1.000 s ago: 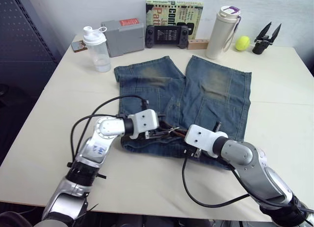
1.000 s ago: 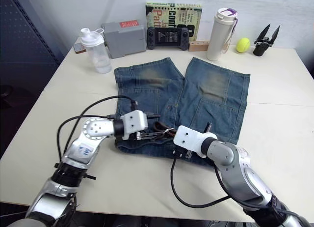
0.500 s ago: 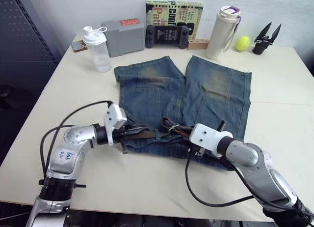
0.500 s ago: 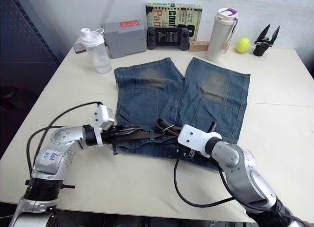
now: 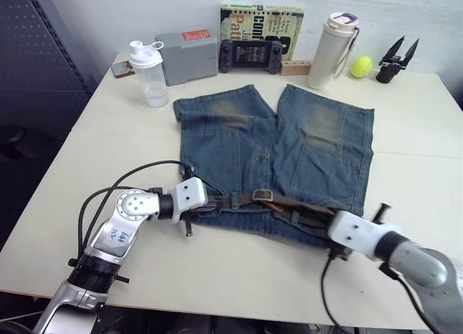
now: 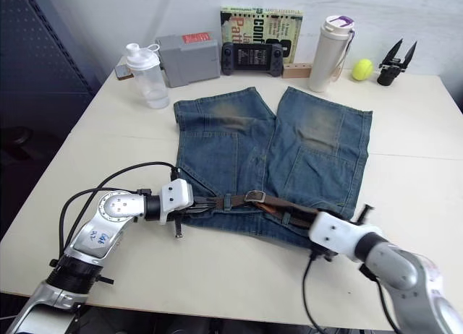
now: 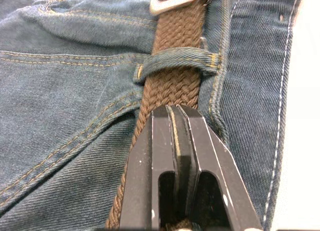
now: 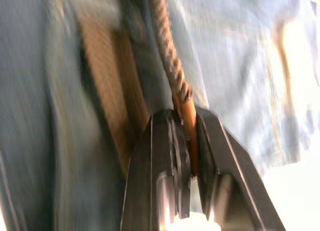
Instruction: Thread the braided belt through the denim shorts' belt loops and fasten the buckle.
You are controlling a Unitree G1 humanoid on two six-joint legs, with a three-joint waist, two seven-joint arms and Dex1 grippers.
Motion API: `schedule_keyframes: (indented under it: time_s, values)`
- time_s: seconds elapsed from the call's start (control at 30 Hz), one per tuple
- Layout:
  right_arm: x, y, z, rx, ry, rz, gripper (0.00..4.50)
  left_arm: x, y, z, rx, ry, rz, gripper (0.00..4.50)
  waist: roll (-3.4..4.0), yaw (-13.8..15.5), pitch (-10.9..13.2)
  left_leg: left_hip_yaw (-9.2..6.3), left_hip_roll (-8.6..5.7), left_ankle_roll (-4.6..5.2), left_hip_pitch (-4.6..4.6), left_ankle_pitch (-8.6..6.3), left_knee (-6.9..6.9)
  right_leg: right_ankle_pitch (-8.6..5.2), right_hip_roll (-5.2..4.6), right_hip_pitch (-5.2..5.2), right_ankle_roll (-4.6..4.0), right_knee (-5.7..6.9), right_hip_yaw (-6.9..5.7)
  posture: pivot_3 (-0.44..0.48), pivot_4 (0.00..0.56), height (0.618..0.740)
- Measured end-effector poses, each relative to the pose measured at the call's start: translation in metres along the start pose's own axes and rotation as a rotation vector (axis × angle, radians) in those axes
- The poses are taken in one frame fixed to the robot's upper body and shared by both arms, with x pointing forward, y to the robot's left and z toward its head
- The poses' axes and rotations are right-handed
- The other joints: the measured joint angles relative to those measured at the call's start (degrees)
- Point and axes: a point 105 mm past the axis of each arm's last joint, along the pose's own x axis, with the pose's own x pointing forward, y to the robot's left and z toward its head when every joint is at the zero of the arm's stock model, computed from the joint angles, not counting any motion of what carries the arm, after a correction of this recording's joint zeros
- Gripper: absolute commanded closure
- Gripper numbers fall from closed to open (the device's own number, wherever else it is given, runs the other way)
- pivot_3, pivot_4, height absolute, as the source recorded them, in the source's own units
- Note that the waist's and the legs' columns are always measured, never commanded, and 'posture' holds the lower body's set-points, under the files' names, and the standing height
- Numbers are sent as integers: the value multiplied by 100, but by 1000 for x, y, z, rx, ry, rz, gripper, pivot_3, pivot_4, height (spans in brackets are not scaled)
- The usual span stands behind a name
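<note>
The denim shorts (image 5: 289, 139) lie flat on the table, waistband nearest me. The braided belt (image 5: 239, 200) runs straight along that waistband, its silver buckle (image 5: 262, 195) near the middle. In the left wrist view the belt passes under one of the belt loops (image 7: 175, 61), with the buckle (image 7: 172, 0) just beyond. My left gripper (image 5: 211, 202) is shut, its fingertips (image 7: 165, 121) lying on top of the belt before that loop. At the waistband's right end, my right gripper (image 5: 329, 222) is shut on the belt's tan tip (image 8: 186, 111).
Along the far edge of the table (image 5: 87, 153) stand a shaker bottle (image 5: 148, 74), a grey box (image 5: 187, 56), a game controller (image 5: 251, 54), a book (image 5: 262, 23), a white flask (image 5: 325, 50), a tennis ball (image 5: 361, 66) and a black tool (image 5: 396, 59).
My left gripper swung out to the left, came back onto the belt, then shut. The right arm moved right with the belt's end, and the bunched belt now lies straight.
</note>
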Motion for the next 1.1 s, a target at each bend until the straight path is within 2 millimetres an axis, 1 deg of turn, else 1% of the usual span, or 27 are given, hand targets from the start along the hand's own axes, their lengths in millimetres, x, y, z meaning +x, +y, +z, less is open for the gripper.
schedule_keyframes:
  time_s: [0.1,0.17,0.33,0.4,0.47,0.6,0.67,0.77,0.8,0.83,0.87,0.9,0.93,1.0,1.03,1.1]
  values:
    - [0,-8,-7,-5,9,-51,4500,2,-2,0,3,-1,-9,4412,7,9,-4,-14,1,0,7,0,0,-1,0,16,2,-9,-2,0,150,731]
    - [2,-16,-7,-5,-2,-96,4500,2,-3,0,8,-4,-10,4412,11,46,-6,-17,0,0,5,0,2,-1,-1,16,2,-9,0,0,150,731]
    - [2,-16,-6,-26,-18,-106,4500,2,-3,0,9,-2,-8,4412,15,90,-9,-17,-3,1,5,0,3,-1,0,25,2,-18,-2,0,150,731]
    - [2,-10,-7,-49,-18,-93,4500,2,-3,-1,10,1,-6,4412,20,85,-12,-16,-3,1,6,0,3,-1,1,25,2,-19,-2,0,150,731]
    - [1,1,-10,-78,-12,-45,4500,1,-3,-1,10,4,1,4412,27,81,-16,-16,-3,1,7,0,1,-1,2,25,2,-20,-2,0,150,731]
    - [1,15,-10,-108,-21,8,4500,-2,-1,-3,15,14,10,4412,32,52,-19,-16,0,0,9,0,0,-1,4,25,2,-23,0,0,150,731]
    - [2,21,-10,-108,-16,29,4500,-3,0,-3,18,18,13,4412,33,28,-20,-17,3,0,10,0,0,-1,6,25,2,-23,1,0,150,731]
    - [8,24,-9,-39,0,19,4500,-5,1,-1,14,22,19,4412,33,8,-20,-18,6,0,9,0,-1,-1,8,24,2,-24,0,0,150,731]
    - [9,25,-8,-25,3,21,3747,-6,1,-1,12,25,21,4500,33,-7,-20,-19,6,0,8,0,-1,-1,8,24,2,-24,3,0,150,731]
    - [10,26,-6,-14,6,23,3521,-7,1,-2,8,30,25,4500,33,-22,-20,-21,6,0,8,0,0,-1,8,24,2,-23,2,0,150,731]
    - [10,26,-8,1,19,21,3147,-9,2,-3,4,34,30,4500,33,-35,-20,-22,7,0,8,0,-1,-1,8,24,2,-24,0,0,150,731]
    - [11,24,-8,11,25,11,2529,-10,2,-4,0,39,34,4500,33,-49,-20,-24,7,0,8,-1,-2,-1,9,23,2,-24,1,0,150,731]
    - [11,22,-7,11,24,4,2280,-11,2,-4,0,41,34,4500,33,-56,-20,-28,8,0,10,-1,-3,-1,9,23,2,-24,2,0,150,731]
    - [12,17,-6,13,27,-16,1370,-13,0,-5,0,46,36,4500,33,-62,-20,-32,12,-1,10,-1,-5,-1,12,23,1,-24,1,0,150,731]
    - [11,14,-4,15,28,-29,799,-16,-2,-5,6,50,36,4500,33,-64,-20,-33,14,-1,11,-1,-8,-2,13,22,1,-24,1,0,150,731]
    - [11,9,-2,17,27,-52,13,-19,-3,-7,9,57,37,4500,35,-69,-22,-33,15,-2,14,-1,-12,-2,15,22,0,-24,2,0,150,731]
